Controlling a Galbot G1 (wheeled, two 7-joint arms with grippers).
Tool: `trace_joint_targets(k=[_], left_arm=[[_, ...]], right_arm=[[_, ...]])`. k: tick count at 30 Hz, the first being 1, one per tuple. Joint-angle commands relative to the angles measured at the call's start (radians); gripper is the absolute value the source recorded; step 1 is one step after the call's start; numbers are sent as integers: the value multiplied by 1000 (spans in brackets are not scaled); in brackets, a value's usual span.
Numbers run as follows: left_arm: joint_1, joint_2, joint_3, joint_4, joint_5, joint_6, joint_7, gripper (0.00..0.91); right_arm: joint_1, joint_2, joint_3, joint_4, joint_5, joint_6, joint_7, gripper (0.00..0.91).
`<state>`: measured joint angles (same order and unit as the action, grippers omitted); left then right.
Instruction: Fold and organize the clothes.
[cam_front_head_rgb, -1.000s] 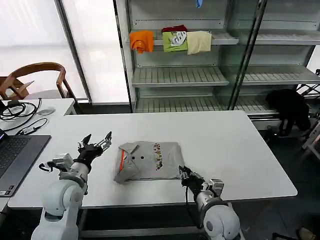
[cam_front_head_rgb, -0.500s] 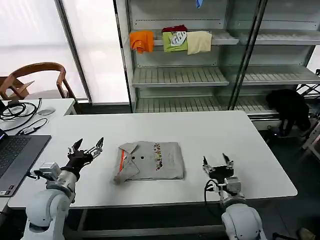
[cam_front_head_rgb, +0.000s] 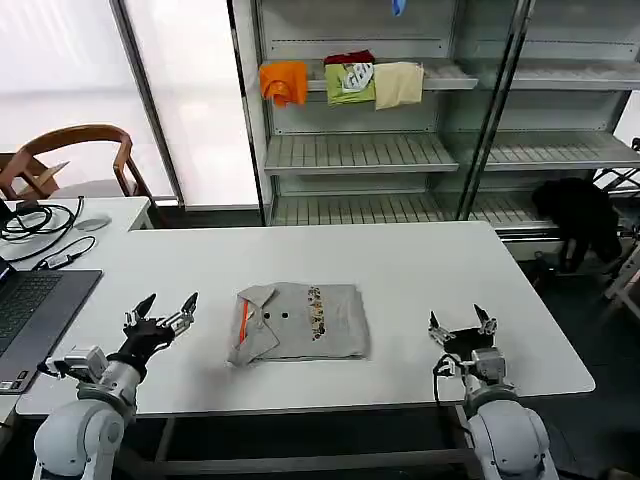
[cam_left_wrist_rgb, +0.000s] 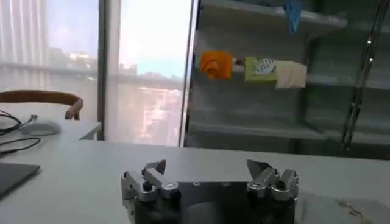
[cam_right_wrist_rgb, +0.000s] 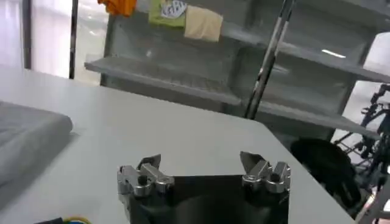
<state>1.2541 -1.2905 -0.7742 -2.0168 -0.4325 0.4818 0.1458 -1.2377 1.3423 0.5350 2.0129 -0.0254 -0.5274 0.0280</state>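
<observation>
Head view: light grey soft-fabric short-sleeved shirt (cam_front_head_rgb: 298, 322) lies folded into a compact rectangle at the middle of the white rectangular table (cam_front_head_rgb: 430, 270), near the front edge. Collar, buttons and an orange stripe face up along its left side; a small multicoloured printed logo runs down the centre. Edges look squared, so the folding step reads as finished; what remains, by my judgement, is moving it to storage. Left gripper (cam_front_head_rgb: 160, 317) sits well above the table, beside the shirt's left edge but clear of it, jaws spread, nothing between them. Right gripper (cam_front_head_rgb: 460, 328) is further off on the shirt's other side, near the front right of the table, jaws likewise apart and empty. Both flank the garment symmetrically, a stance after drawing back from the finished fold. Left wrist view confirms spread fingers (cam_left_wrist_rgb: 153, 168); right wrist view shows the same, with the shirt's grey folded edge (cam_right_wrist_rgb: 27, 137) off to one side. Behind the table, a metal shelving unit (cam_front_head_rgb: 360, 150) carries orange, green and cream folded garments (cam_front_head_rgb: 345, 82) on an upper shelf, the probable destination. Dark laptop (cam_front_head_rgb: 30, 310) and cables occupy the neighbouring desk at left.
</observation>
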Motion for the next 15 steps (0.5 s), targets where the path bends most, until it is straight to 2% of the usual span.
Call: trace_joint_targets(k=[1, 6, 15], left_arm=[[29, 5, -11, 4, -68, -1, 13, 907], [26, 3, -12, 13, -115, 3, 12, 907], [25, -1, -3, 46, -103, -25, 12, 907]], right_arm=[[7, -6, 36, -17, 0, -25, 3, 907], [-8, -17, 44, 3, 18, 6, -11, 907], [-10, -21, 46, 23, 41, 7, -43, 907]])
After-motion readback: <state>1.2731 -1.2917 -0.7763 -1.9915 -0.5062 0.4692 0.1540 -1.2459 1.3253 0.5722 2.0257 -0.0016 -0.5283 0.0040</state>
